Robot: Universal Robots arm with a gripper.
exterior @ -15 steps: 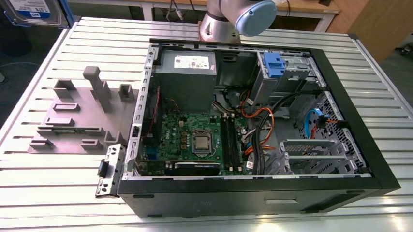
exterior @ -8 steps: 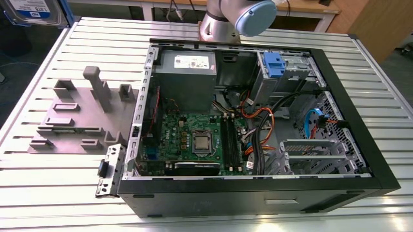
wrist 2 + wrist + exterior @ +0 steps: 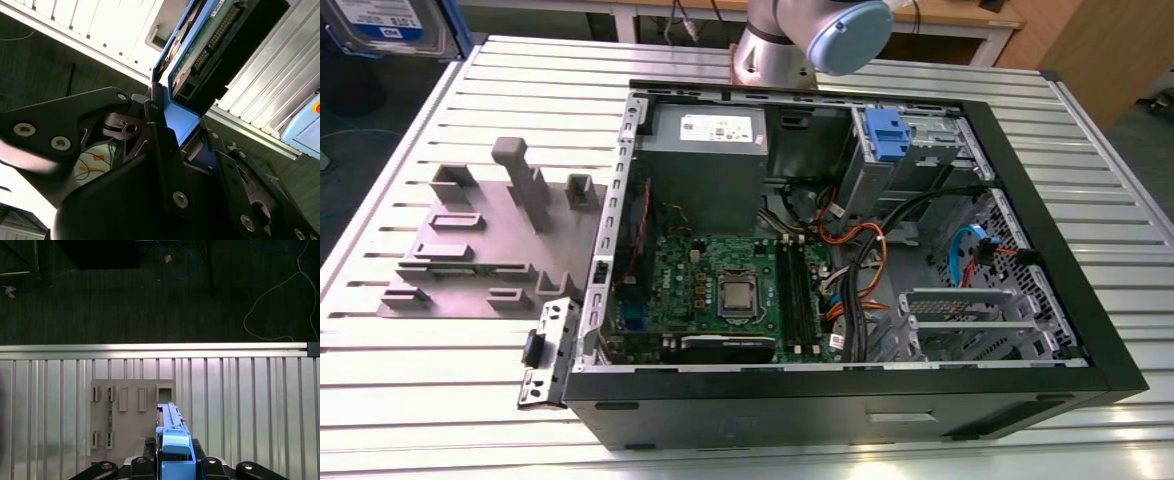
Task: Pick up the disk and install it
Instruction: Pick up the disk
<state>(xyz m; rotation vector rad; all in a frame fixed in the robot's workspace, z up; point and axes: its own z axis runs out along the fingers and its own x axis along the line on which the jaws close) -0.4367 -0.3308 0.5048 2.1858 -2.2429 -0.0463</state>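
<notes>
the claw (image 3: 175, 464) is pinching the disk (image 3: 171, 432) by its blue carrier frame. in the second wrist view the black fingers (image 3: 163, 145) are pressing on either side of the frame, and the disk's circuit-board side and connector are facing the camera. in the first wrist view the disk is standing edge-on in the air, hanging above one rim of the grey fixture plate (image 3: 130, 415). the slatted metal surface (image 3: 250, 405) is lying open around the plate, and its long edge rail is running against the dark floor (image 3: 150, 300).

in the exterior view the disk's labelled face is showing in the upper left corner, past the surface's edge. the opened computer case (image 3: 787, 410) is sitting just beside the plate, on the exterior view's right. the arm (image 3: 814, 40) is rising behind the case.
</notes>
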